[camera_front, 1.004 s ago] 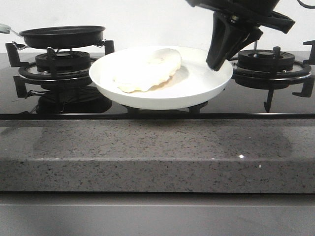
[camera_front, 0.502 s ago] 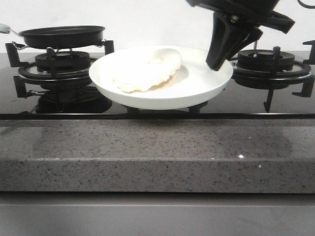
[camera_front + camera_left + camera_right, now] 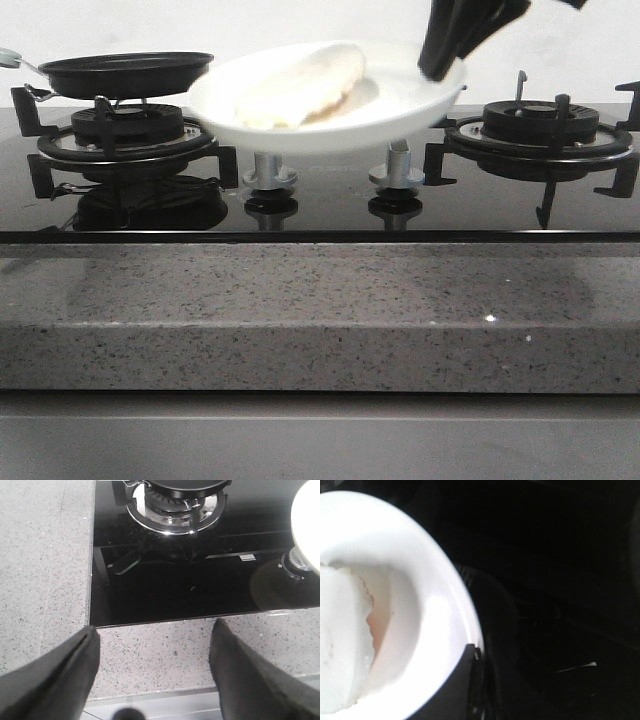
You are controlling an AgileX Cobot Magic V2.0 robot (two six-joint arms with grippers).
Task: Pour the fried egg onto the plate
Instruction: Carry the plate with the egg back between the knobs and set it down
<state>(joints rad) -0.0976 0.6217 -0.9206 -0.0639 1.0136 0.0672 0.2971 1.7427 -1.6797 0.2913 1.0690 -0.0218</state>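
The right gripper (image 3: 445, 62) is clamped on the rim of the plate (image 3: 300, 130), holding it clear above the surface with the fried egg (image 3: 295, 85) inside; the left gripper (image 3: 152, 645) hangs spread apart, empty.

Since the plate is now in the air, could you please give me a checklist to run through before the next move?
1. Right pincer gripping the plate at its rim: ok.
2. Fried egg on the plate: ok, resting inside, toward the pan side.
3. Plate level: not ok, slightly tilted in the front view.
4. Plate clear of the stove knobs: ok, a gap shows beneath it.
5. Frying pan seated on its burner, empty: seated ok; contents cannot tell.
6. Left pincer out of the way: ok, open over the counter edge, holding nothing.
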